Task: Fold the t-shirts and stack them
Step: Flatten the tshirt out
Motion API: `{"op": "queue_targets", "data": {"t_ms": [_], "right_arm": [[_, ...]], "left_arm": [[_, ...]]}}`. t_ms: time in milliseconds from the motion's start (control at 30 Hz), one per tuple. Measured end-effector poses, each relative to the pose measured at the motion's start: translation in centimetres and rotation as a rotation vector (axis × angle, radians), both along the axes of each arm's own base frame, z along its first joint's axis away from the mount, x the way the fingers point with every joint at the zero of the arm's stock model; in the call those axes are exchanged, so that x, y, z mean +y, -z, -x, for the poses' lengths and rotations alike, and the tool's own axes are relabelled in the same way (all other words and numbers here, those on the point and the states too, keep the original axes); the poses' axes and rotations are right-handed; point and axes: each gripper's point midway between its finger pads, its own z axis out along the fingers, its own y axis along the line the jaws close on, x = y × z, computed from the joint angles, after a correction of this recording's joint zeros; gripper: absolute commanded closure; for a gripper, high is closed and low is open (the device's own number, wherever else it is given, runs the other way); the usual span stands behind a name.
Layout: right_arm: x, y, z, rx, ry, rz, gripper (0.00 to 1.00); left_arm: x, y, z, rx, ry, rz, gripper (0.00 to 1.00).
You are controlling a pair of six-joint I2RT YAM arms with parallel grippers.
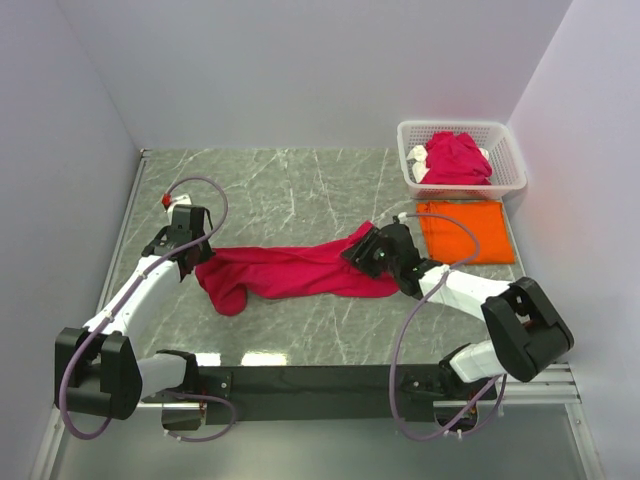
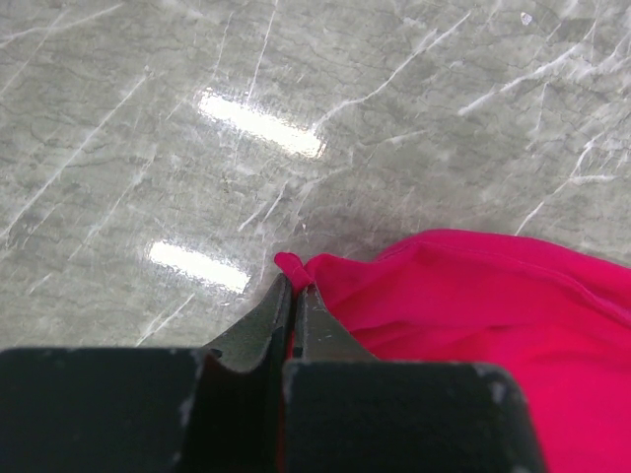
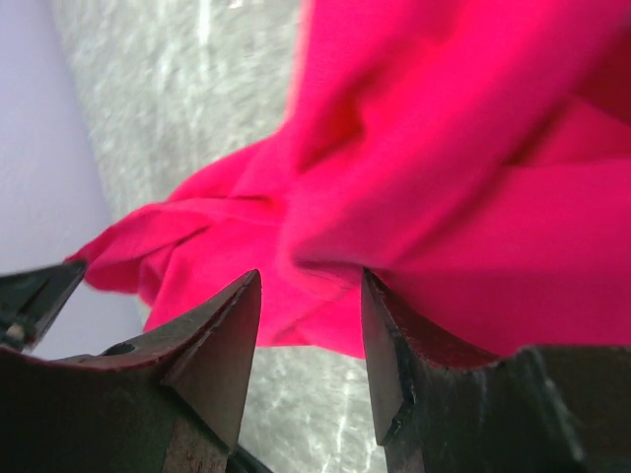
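A crimson-pink t-shirt (image 1: 290, 270) lies bunched in a long band across the middle of the table. My left gripper (image 1: 190, 262) is shut on its left corner; in the left wrist view the hem (image 2: 292, 264) pokes out from between the closed fingertips, and the rest of the shirt (image 2: 473, 305) spreads to the right. My right gripper (image 1: 362, 252) stands at the shirt's right end with its jaws open. In the right wrist view the shirt's folds (image 3: 414, 177) hang just beyond the gripper (image 3: 311, 286), and nothing is pinched between the fingers. An orange t-shirt (image 1: 465, 230) lies folded flat at the right.
A white lattice basket (image 1: 505, 140) at the back right holds more crimson-pink shirts (image 1: 455, 158). Grey walls close in the table on the left, back and right. Bare marble tabletop (image 1: 270, 190) shows behind the shirt.
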Motion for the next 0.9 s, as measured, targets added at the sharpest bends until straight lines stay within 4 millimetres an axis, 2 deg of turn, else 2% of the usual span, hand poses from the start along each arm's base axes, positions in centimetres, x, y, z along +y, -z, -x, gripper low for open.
{"op": "queue_targets", "data": {"t_ms": [233,900], "right_arm": [[-1.2,0.7,0.3,0.031,0.075,0.023,0.48],[0.3,1.1,-1.3,-0.012,0.108,-0.077,0.48]], "left_arm": [[0.0,0.0,0.0,-0.001,-0.002,0.002,0.99],[0.0,0.1,0.0,0.001,-0.002,0.001,0.99]]}}
